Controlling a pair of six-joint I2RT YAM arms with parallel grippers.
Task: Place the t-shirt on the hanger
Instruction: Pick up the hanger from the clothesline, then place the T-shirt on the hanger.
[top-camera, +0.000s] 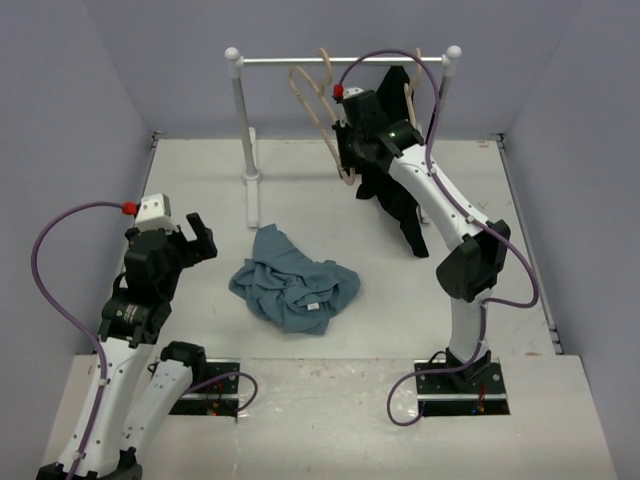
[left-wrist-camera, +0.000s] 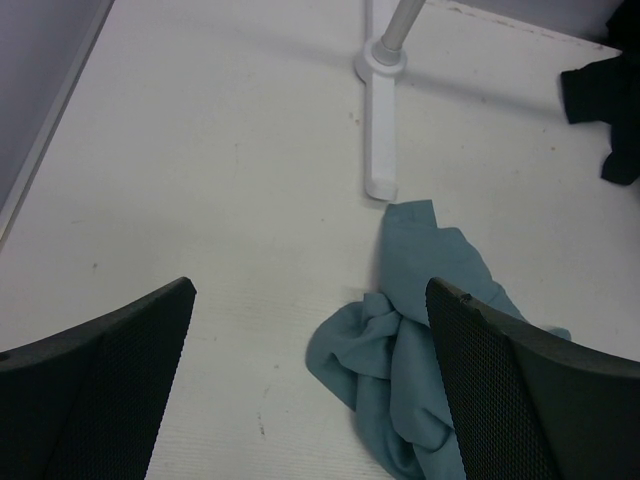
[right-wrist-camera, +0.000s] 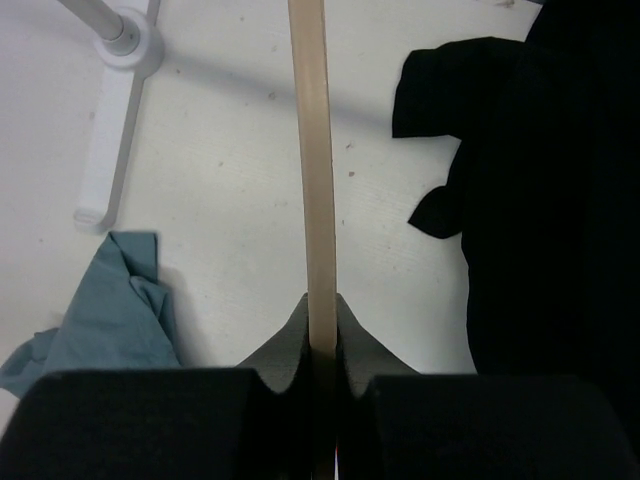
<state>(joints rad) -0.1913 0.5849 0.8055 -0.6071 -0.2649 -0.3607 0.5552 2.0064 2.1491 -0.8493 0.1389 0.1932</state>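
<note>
The blue-grey t-shirt (top-camera: 293, 287) lies crumpled on the table between the arms; it also shows in the left wrist view (left-wrist-camera: 420, 340) and in the right wrist view (right-wrist-camera: 110, 310). The pale wooden hanger (top-camera: 315, 105) hangs on the rail, and its edge runs up the right wrist view (right-wrist-camera: 315, 180). My right gripper (top-camera: 347, 140) is shut on the hanger, pinching it between its jaws (right-wrist-camera: 320, 330). My left gripper (top-camera: 198, 238) is open and empty, left of the t-shirt and above the table (left-wrist-camera: 310, 300).
A white rail (top-camera: 340, 60) on two posts stands at the back, its left foot (left-wrist-camera: 380, 140) near the t-shirt. A black garment (top-camera: 395, 185) on a second wooden hanger hangs at the rail's right end, close to my right arm.
</note>
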